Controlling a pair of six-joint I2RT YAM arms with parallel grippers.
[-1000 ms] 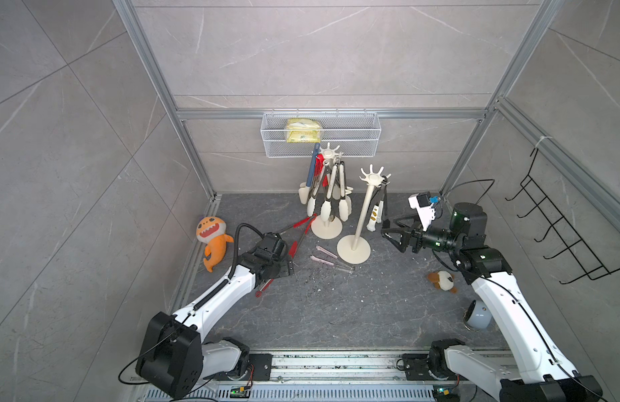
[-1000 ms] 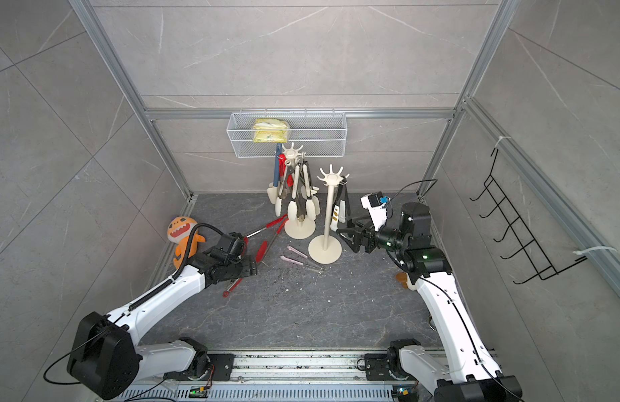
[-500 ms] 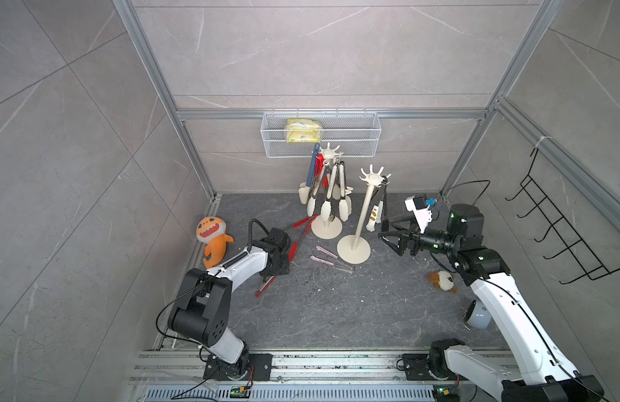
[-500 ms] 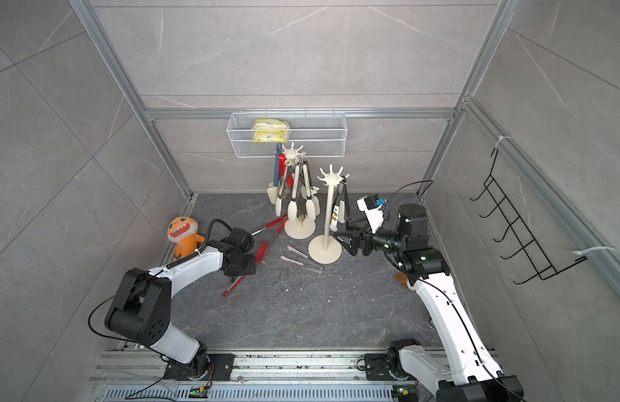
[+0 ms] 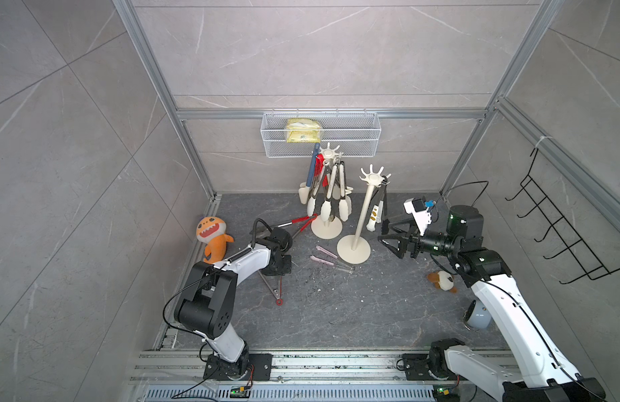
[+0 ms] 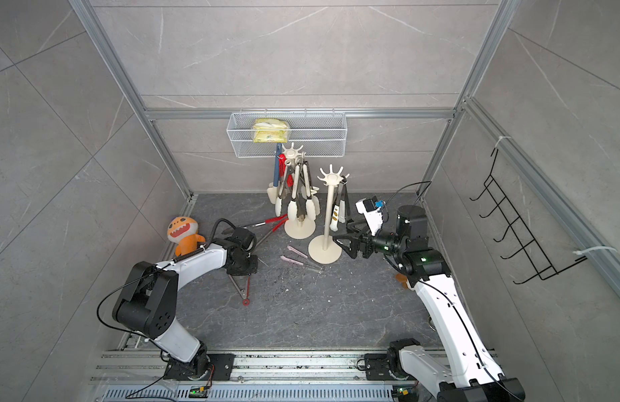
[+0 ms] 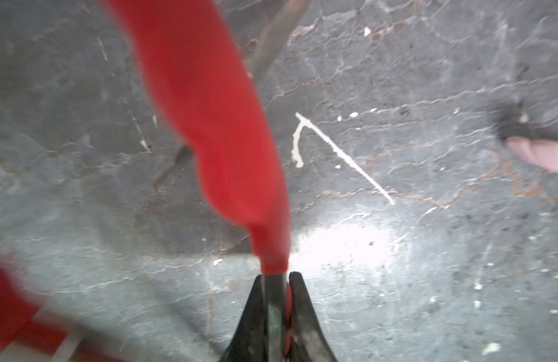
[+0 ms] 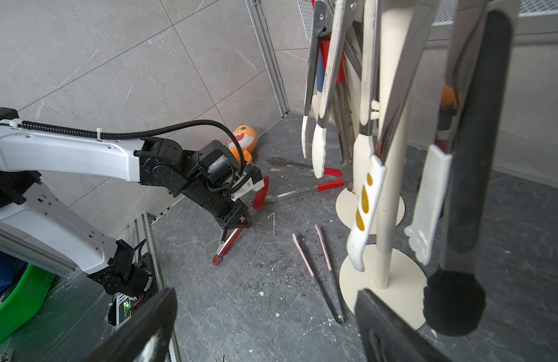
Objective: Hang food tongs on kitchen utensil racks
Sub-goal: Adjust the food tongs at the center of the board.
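The grey desk carries everything here, and the two kitchen utensil racks stand toward its back. The rear rack is already crowded with hanging utensils. The near rack holds only a couple of tongs on its right side and has bare prongs elsewhere on its crown. The right arm reaches in well above the desk beside the near rack's pole. Its right tool is spread wide with nothing between the jaws. The left arm is bent down over the desk on the other side, well apart from both poles. The left tool is pinched nearly shut on one thin arm of the red tongs, just below its red sleeve. Those tongs are tilted up directly under that tool, with the red-sleeved end raised off the desk. Their long axis runs roughly front to back, with the splayed tips toward the racks and the small hanging ring pointing at the robot's own base. I'd judge the left arm is the one to carry them. The racks lie ahead and to its right, with the prongs high above the desk. The ring is at the end farthest from them, so the tongs would need lifting and turning before the ring can meet a prong.
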